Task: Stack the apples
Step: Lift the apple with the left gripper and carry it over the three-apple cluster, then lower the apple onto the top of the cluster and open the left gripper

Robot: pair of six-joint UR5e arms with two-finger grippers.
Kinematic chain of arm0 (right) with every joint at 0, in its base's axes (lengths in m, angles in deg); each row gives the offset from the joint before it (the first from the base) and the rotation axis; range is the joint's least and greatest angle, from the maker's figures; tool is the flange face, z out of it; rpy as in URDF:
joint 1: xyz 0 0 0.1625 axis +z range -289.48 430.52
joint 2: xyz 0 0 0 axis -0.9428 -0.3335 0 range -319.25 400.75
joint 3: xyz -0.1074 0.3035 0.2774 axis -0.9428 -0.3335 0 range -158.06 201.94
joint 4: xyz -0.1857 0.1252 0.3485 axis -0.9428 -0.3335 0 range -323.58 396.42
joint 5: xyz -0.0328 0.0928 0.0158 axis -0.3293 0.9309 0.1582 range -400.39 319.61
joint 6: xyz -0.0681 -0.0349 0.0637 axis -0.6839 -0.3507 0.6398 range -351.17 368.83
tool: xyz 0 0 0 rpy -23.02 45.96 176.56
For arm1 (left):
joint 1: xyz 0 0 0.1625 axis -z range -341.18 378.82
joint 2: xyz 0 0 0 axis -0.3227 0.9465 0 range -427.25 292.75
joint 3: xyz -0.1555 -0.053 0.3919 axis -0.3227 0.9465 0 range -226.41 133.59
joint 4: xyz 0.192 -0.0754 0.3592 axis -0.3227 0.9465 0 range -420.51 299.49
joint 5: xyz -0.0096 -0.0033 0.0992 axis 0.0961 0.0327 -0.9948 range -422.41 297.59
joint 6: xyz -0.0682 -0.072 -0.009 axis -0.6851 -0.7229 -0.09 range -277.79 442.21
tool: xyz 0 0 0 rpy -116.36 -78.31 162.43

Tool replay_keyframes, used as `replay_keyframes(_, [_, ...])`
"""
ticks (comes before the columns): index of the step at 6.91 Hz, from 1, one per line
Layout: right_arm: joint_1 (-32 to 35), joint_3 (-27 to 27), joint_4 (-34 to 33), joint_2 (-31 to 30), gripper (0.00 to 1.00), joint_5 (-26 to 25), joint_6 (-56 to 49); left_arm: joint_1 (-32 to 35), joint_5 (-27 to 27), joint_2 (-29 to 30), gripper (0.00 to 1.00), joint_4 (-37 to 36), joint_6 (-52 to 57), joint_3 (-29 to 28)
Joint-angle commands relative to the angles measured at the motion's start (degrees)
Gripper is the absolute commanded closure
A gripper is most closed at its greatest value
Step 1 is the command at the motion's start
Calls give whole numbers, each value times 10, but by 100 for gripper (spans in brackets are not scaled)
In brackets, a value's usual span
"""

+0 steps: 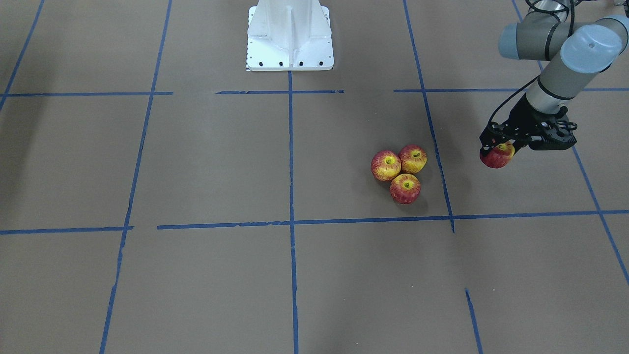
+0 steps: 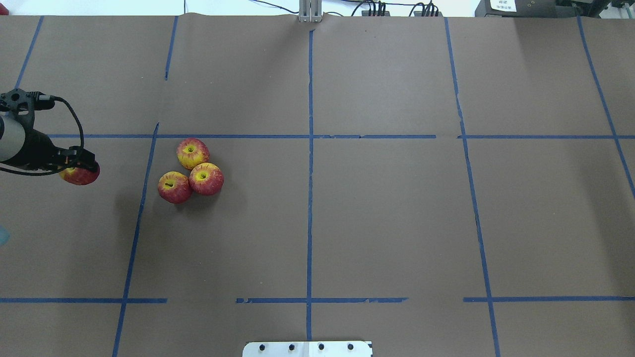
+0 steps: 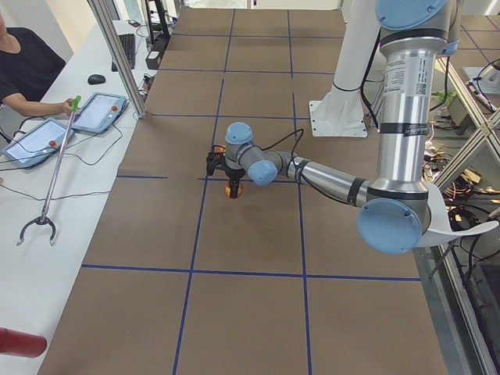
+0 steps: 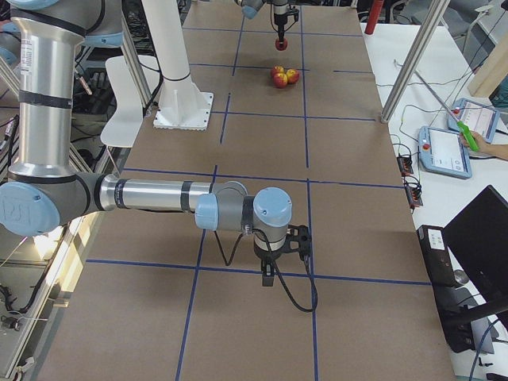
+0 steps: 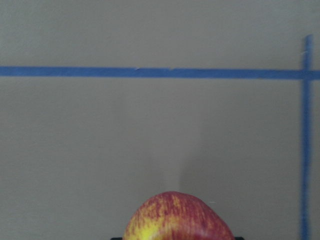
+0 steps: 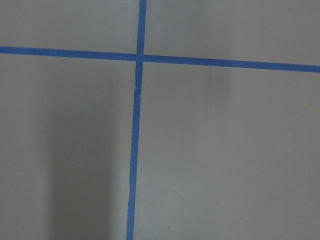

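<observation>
Brown paper crossed with blue tape (image 2: 309, 198) covers the table (image 2: 397, 223), where three apples (image 2: 206, 178) sit touching in a triangle. Well apart, toward the robot's left, the fourth apple (image 2: 82, 177) hangs in the left gripper (image 2: 78, 167), its fingers clamped on it from above. The apple is round and smooth, probably light and rigid, and it should roll readily, so a hold across its widest girth suits. The right gripper (image 4: 271, 274) is empty, but whether it is open or closed is too unclear to read.

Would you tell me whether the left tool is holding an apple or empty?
Holding: the left tool is shut on an apple, which shows at the wrist view's lower edge.
</observation>
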Motion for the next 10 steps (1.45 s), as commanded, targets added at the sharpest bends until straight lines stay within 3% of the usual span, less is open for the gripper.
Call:
replay_keyframes(1, [0,0,0,0,0,0,0,-2,0,64,100,-36,-84,16])
replay_keyframes(4, [0,0,0,0,0,0,0,-73,0,169,100,-123,-131,2])
replay_keyframes(10, [0,0,1,0,0,0,0,-94,-7,185,100,-129,-147,-24])
